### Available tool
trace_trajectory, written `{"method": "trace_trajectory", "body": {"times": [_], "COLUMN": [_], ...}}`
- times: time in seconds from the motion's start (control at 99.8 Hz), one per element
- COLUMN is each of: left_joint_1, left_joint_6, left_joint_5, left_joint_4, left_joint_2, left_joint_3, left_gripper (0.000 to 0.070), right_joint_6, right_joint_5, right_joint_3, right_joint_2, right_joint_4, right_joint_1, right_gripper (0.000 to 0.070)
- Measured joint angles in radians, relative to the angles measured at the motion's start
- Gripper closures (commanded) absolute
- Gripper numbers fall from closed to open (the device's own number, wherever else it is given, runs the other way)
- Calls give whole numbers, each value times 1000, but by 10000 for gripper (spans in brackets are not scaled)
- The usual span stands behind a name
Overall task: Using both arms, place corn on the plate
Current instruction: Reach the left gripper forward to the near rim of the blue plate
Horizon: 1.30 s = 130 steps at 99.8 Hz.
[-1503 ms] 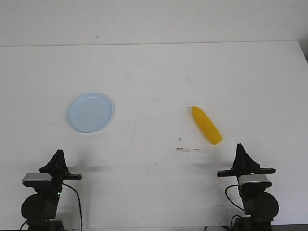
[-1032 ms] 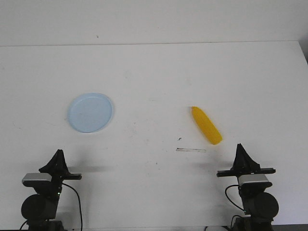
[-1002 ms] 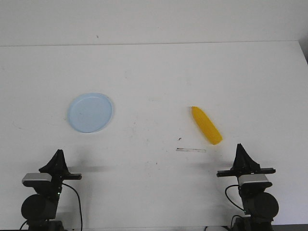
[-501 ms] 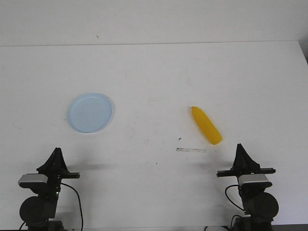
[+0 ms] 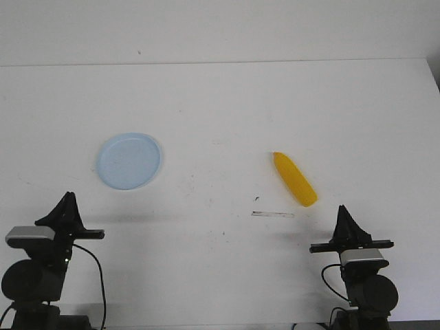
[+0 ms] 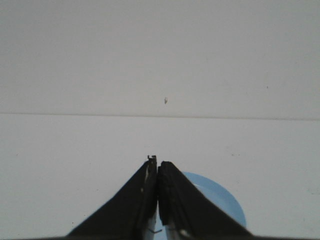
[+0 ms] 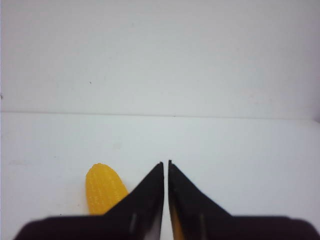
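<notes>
Closest to the robot are its two arms, low at the near edge of the white table (image 5: 220, 103). The left pincer (image 5: 66, 206) has its two black tips pressed together, holding nothing, and so does the right pincer (image 5: 343, 216) (its tips leave just a thin line between them in the right wrist view). A little farther out, just ahead of the right pincer and a bit to its left, lies the corn (image 5: 295, 179). It is yellow and rests flat on the table, with one end pointing away and to the left and the other end pointing back toward the right pincer. So the right arm is much nearer to the corn than the left arm. The blue plate (image 5: 128, 161) sits ahead of the left pincer, well apart from the corn, on the left side of the table. The right pincer will probably have to open and turn across the corn to grab it.
</notes>
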Motion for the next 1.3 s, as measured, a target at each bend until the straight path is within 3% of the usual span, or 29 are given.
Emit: {"method": "trace_trajectory", "body": {"times": [0.2,0.401,0.551,0.781,0.902,1.042,1.102,1.192,1.302], "left_joint_1": [0,0,11,143,220,301,326,339,340], "left_joint_6": [67,76,-2,-228,-260,-261,-272,-283,-284], "left_joint_5": [0,0,1,16,109,340,415,452,464], "left_joint_4": [-43,-144,-220,-484,-533,-531,-536,-540,-533], "left_joint_2": [269,518,660,869,958,1068,1122,1199,1263], "left_joint_3": [167,335,431,633,701,726,726,726,726], "left_gripper": [699,699,699,699,699,693,637,536,530], "right_joint_6": [0,0,0,0,0,0,0,0,0], "right_joint_5": [0,0,0,0,0,0,0,0,0], "right_joint_3": [0,0,0,0,0,0,0,0,0], "right_joint_2": [0,0,0,0,0,0,0,0,0], "right_joint_4": [0,0,0,0,0,0,0,0,0], "right_joint_1": [0,0,0,0,0,0,0,0,0], "right_gripper": [686,687,687,686,687,687,687,686,686]}}
